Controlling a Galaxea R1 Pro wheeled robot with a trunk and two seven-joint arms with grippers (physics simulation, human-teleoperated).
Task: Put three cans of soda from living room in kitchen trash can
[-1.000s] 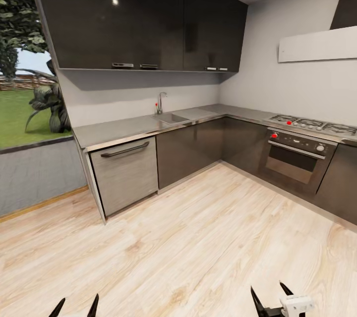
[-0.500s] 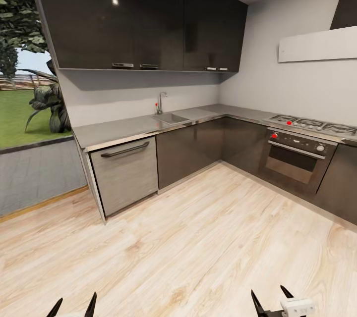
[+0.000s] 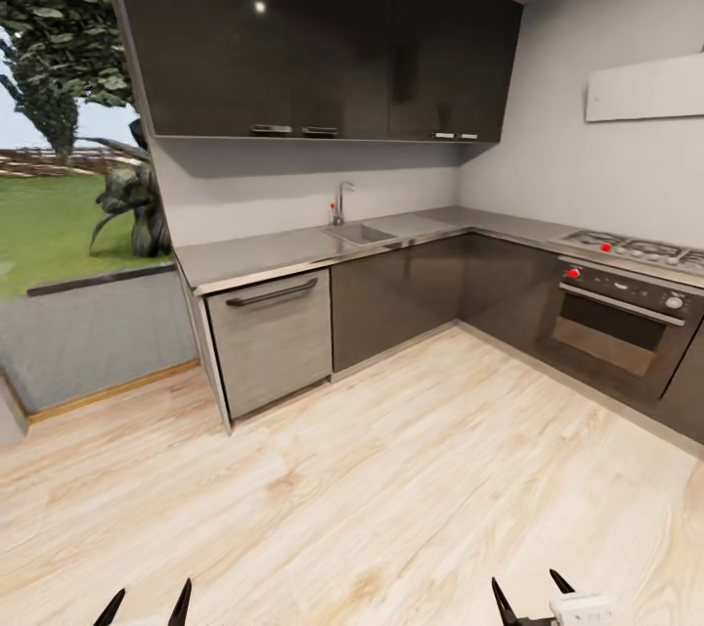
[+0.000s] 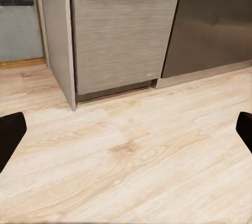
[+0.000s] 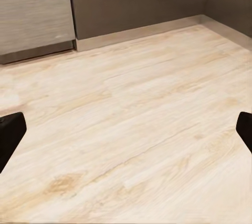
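Note:
I am in the kitchen, facing glossy dark cabinets (image 3: 323, 29) and a grey L-shaped countertop (image 3: 284, 254). No soda can and no trash can is in view. My left gripper (image 3: 145, 604) shows at the head view's bottom left, open, with nothing between its black fingertips (image 4: 10, 135). Low at the right is my right gripper (image 3: 533, 597), also open and empty, its fingertips (image 5: 11, 132) spread wide over bare wood floor.
A steel sink and tap (image 3: 354, 227) sit in the countertop. A grey-fronted dishwasher (image 3: 274, 337) stands at the counter's left end. The oven with red knobs (image 3: 626, 313) is at the right. A large window (image 3: 59, 166) onto a garden is at the left. Light wood floor (image 3: 391, 489) lies ahead.
The whole view has shifted: the kitchen has slid to the right in the picture, so the camera has turned left. Both grippers stay open at the bottom edge.

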